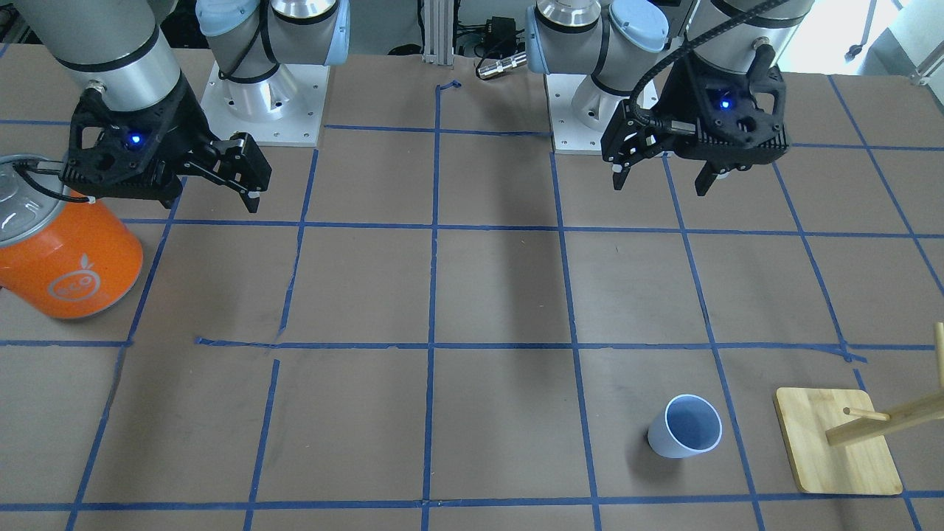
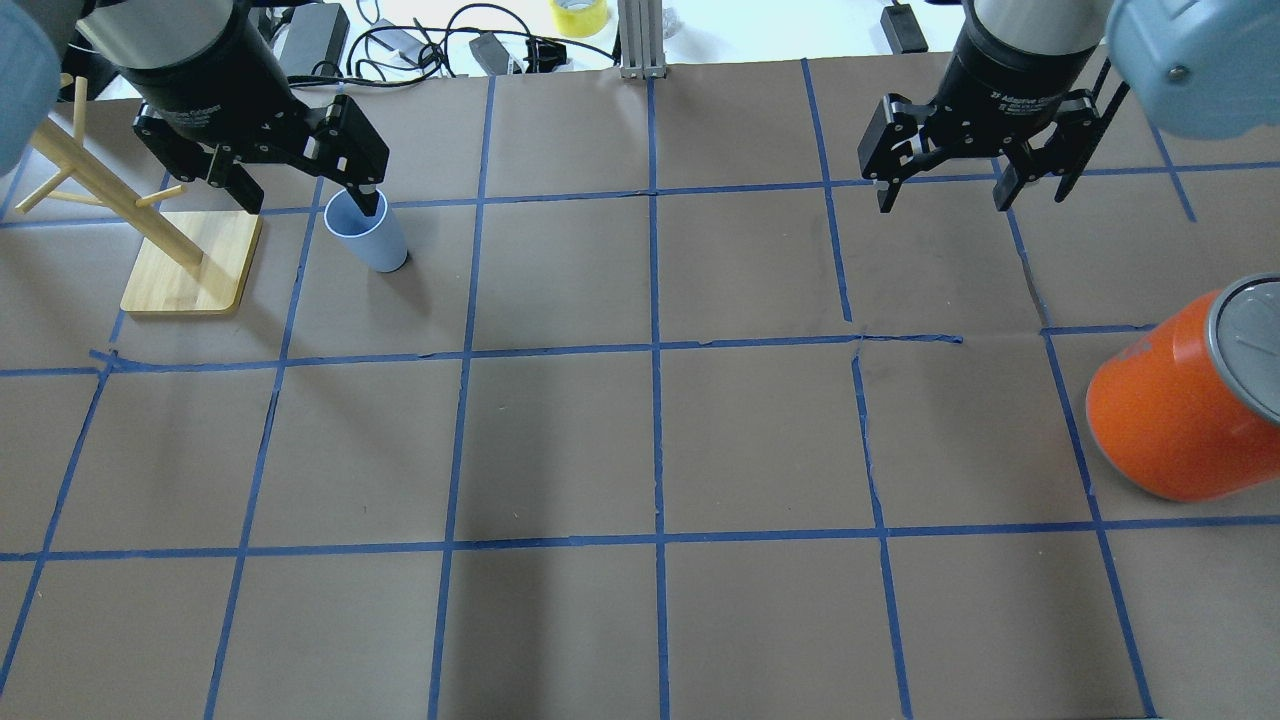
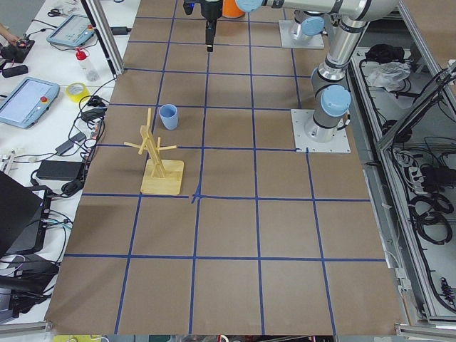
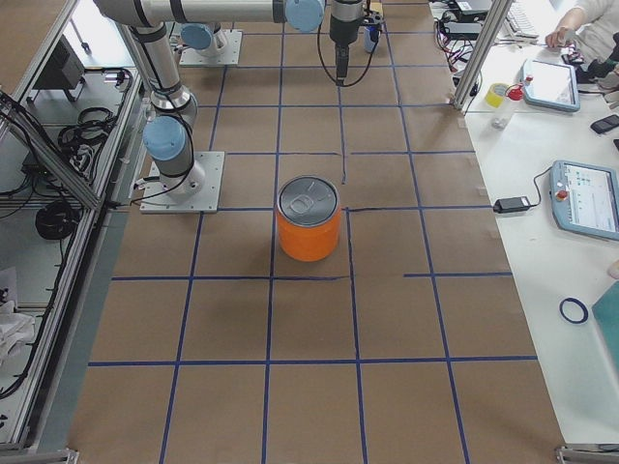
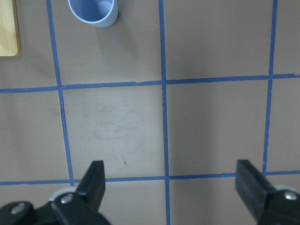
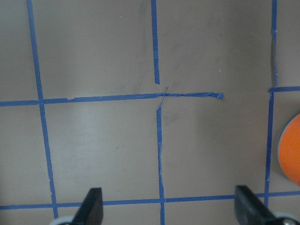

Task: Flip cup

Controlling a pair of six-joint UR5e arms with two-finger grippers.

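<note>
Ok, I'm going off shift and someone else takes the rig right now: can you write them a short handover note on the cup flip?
Left gripper: open, empty, raised above the table.
Right gripper: open, empty, also raised.
Cup: standing mouth up on the left arm's side, beside the wooden rack, not touching it. Orange can stands on the right arm's side.
Done: nothing visible; the cup is ungrasped.
Left: grasp the cup, probably with the left gripper, turn it over and set it down.

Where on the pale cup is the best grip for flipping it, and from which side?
The cup stands upright, mouth up, so probably its side wall at mid-height, coming from the side away from the wooden rack; the left gripper is open.
</note>
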